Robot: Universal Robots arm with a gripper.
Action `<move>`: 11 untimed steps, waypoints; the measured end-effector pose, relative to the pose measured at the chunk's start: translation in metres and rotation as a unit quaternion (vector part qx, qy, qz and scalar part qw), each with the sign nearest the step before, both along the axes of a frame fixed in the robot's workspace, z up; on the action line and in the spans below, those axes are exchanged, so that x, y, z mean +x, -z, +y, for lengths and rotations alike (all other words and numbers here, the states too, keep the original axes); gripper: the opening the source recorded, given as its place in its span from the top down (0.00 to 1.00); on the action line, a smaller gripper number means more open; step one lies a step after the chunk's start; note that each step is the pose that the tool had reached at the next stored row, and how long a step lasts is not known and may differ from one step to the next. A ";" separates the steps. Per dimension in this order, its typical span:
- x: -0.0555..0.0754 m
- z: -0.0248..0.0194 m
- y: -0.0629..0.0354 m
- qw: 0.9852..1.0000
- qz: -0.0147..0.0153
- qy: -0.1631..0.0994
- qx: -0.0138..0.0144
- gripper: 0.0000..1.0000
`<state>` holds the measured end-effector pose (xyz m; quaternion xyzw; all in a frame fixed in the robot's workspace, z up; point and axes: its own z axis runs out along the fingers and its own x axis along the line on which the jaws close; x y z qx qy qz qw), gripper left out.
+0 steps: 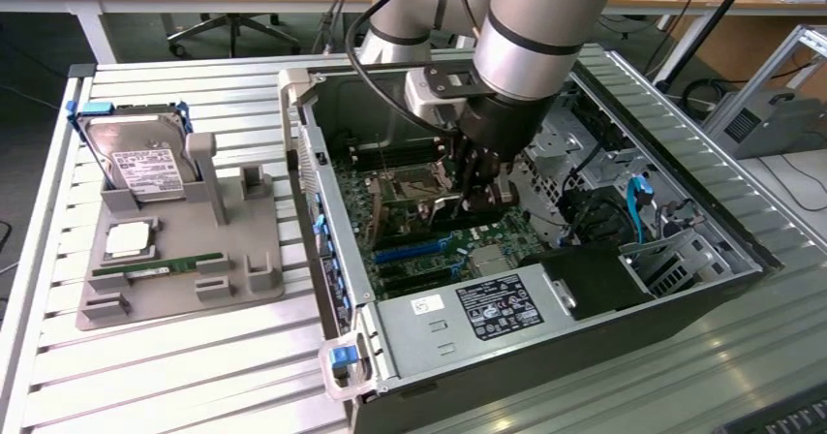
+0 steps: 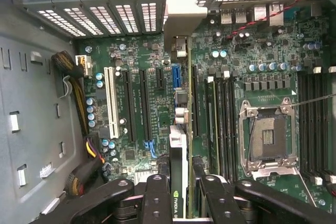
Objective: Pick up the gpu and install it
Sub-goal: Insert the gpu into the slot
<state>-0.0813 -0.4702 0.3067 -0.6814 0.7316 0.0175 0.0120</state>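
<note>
One card in hand. The gripper point(image 2: 181, 184) is down inside the open computer case point(image 1: 308, 153), its fingers point(image 2: 157, 203) clamped on the gpu point(image 2: 178, 145), one on each face.

- Wrist view: the gpu is seen edge-on, running away from the fingers across the motherboard point(image 2: 157, 56). Its silver bracket point(image 2: 182, 14) is up against the row of rear slot openings.
- The card lies parallel to the expansion slots, roughly along the line of the short blue slot point(image 2: 176, 77). The long black slots point(image 2: 144, 103) stand bare beside it, and the CPU socket point(image 2: 268, 137) is well off to the other side.
- Exterior view: the gripper point(image 1: 475, 187) hangs over the middle of the board. On the exterior view's left the grey holder point(image 1: 246, 250) sits on the table outside the case, with the hard drive point(image 1: 142, 163) and the memory stick point(image 1: 162, 266) in it.

Reading on progress: pick-up done, card carried into the case and lined up with the slots. I cannot tell whether the edge connector has entered a slot, as the card body hides that line. With the grip on, I count the install as unfinished.
</note>
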 end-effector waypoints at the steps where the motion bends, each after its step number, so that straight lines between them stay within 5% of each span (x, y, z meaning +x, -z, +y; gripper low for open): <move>1: -0.001 0.0000 0.0010 1.000 0.000 0.000 0.000 0.73; 11: -0.004 0.0000 0.0036 1.000 0.000 0.000 0.000 0.73</move>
